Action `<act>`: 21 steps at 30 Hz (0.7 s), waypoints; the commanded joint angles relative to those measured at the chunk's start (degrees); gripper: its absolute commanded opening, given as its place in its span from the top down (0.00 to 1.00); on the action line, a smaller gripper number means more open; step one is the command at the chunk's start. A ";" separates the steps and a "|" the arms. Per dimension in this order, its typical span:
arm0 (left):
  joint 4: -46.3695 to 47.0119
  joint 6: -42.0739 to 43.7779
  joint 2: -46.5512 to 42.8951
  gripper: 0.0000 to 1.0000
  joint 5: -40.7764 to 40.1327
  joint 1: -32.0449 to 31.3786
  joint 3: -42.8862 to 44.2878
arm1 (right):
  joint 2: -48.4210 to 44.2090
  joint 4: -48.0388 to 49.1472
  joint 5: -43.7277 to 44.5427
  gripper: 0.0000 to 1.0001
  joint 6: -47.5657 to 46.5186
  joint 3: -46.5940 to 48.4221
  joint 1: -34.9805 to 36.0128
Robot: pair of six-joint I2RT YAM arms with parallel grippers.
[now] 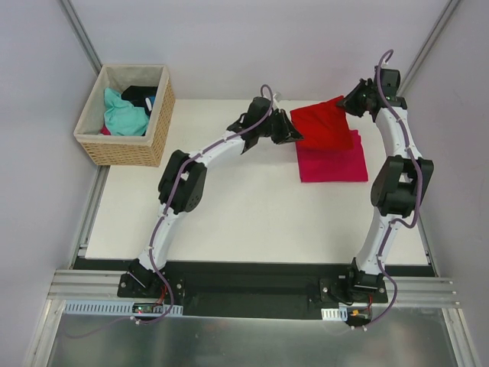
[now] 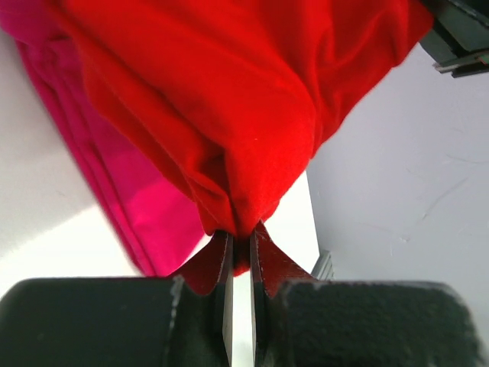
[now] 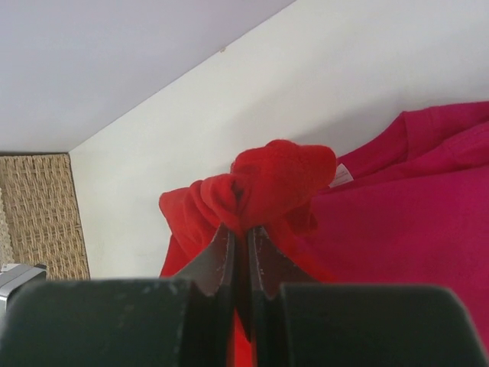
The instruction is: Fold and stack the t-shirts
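The left gripper (image 2: 241, 243) and right gripper (image 3: 241, 233) each pinch an end of the red t-shirt (image 1: 325, 122), held over the folded pink t-shirt (image 1: 336, 164) near the surface's (image 1: 252, 214) far right corner, apparently mid-stacking and next needing a square lowering onto it.

- We see the left arm (image 1: 221, 145) and the right arm (image 1: 399, 136) built alike: white tube links between bulky black joint housings.
- A thin purple cable (image 1: 156, 241) runs the length of each arm and loops free at its upper end.
- Each arm ends in a black base (image 1: 140, 281) low in the frame, with a small green board (image 1: 143, 309) just below it.
- In the wrist views the left fingers (image 2: 99, 325) and right fingers (image 3: 99, 321) look dark, matt and grainy, narrowing to thin flat tips.
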 commanded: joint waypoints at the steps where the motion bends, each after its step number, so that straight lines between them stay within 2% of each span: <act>1: 1.67 -1.33 0.15 1.00 1.59 -3.51 2.95 | -6.34 0.00 0.33 1.00 -1.72 -2.47 -0.36; 10: 1.67 -2.29 1.82 1.00 1.41 -7.73 2.60 | -8.54 -3.78 3.14 1.00 -5.67 -6.77 -3.00; 21: 3.25 -0.71 0.86 1.00 1.24 -7.82 -3.29 | -7.67 -1.85 4.81 1.00 -4.45 -13.01 -5.02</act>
